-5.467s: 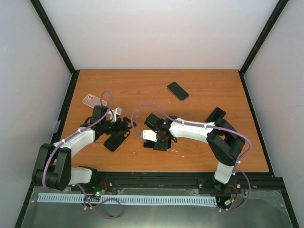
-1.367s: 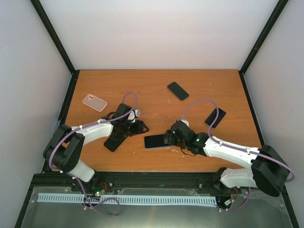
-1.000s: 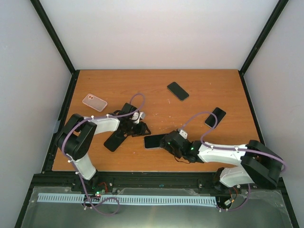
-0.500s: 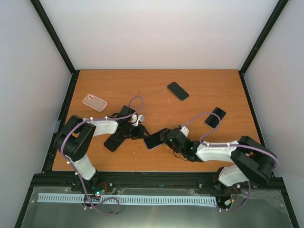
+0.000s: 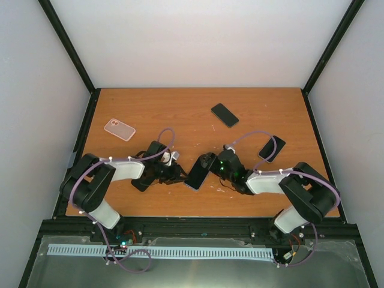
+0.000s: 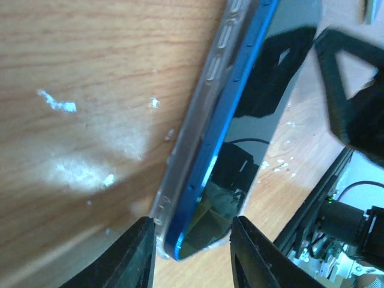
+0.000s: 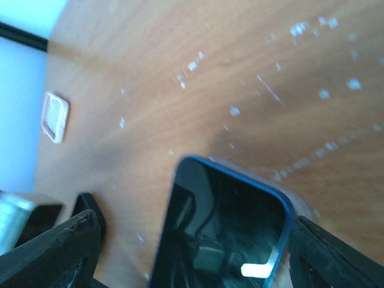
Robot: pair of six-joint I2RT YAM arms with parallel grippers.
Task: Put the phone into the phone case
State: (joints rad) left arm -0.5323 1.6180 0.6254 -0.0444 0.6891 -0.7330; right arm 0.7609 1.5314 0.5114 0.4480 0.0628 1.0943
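The blue-edged phone (image 5: 197, 174) lies slanted in the middle of the table, its dark screen up. In the left wrist view the phone (image 6: 264, 114) sits tilted in a clear phone case (image 6: 198, 120), one long blue edge raised above the case rim. My left gripper (image 5: 178, 175) is at the phone's near-left end, and its fingers (image 6: 137, 252) press on both sides of the case end. My right gripper (image 5: 208, 162) is at the phone's far end, wide open, with the phone (image 7: 222, 222) between its fingers.
A pink case (image 5: 119, 129) lies at the left back and also shows in the right wrist view (image 7: 55, 116). A black phone (image 5: 224, 114) lies at the back middle and another (image 5: 272, 148) at the right. A black case (image 5: 140, 181) lies beside my left arm.
The phone has turned from lying crosswise to slanted. My right gripper swung round to its far end. My left gripper moved right and closed on its near end.
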